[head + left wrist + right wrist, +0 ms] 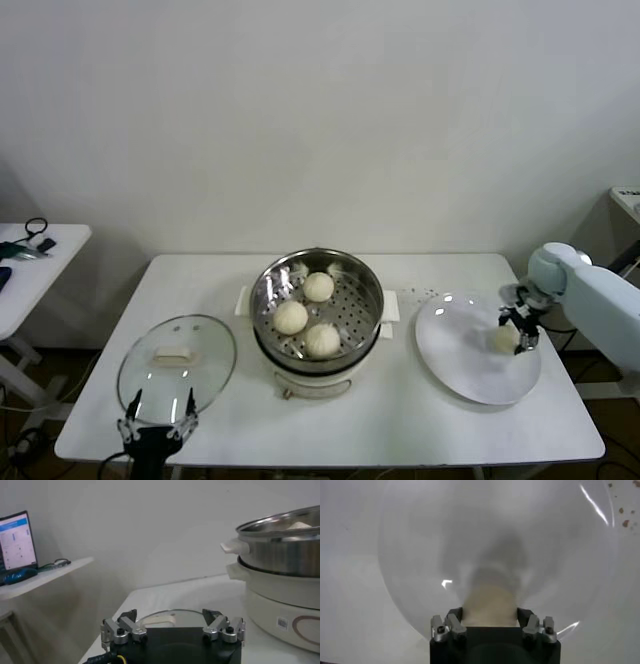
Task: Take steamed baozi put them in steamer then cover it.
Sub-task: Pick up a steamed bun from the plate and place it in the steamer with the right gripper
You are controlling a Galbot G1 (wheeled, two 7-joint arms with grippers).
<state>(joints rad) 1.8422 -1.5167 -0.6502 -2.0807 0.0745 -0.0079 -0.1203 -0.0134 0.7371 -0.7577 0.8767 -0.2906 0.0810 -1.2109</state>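
Note:
The steamer (pixel 372 290), a shiny steel pot on a white base, stands mid-table with three cream baozi (pixel 291 317) on its perforated tray. A fourth baozi (pixel 503 341) lies on the white plate (pixel 460 365) at the right. My right gripper (pixel 520 335) reaches down over it. In the right wrist view both fingers press the sides of that baozi (pixel 490 600), which rests on the plate (pixel 420 555). The glass cover (pixel 205 365) lies flat at the front left. My left gripper (pixel 158 410) hovers open at its near edge, with the cover (pixel 172 614) showing between its fingers.
A side table (pixel 40 265) with cables stands off to the left, and a lit screen (pixel 17 542) is on it. Small dark crumbs (pixel 430 293) dot the tabletop between steamer and plate. The steamer's wall (pixel 280 555) rises near the left gripper.

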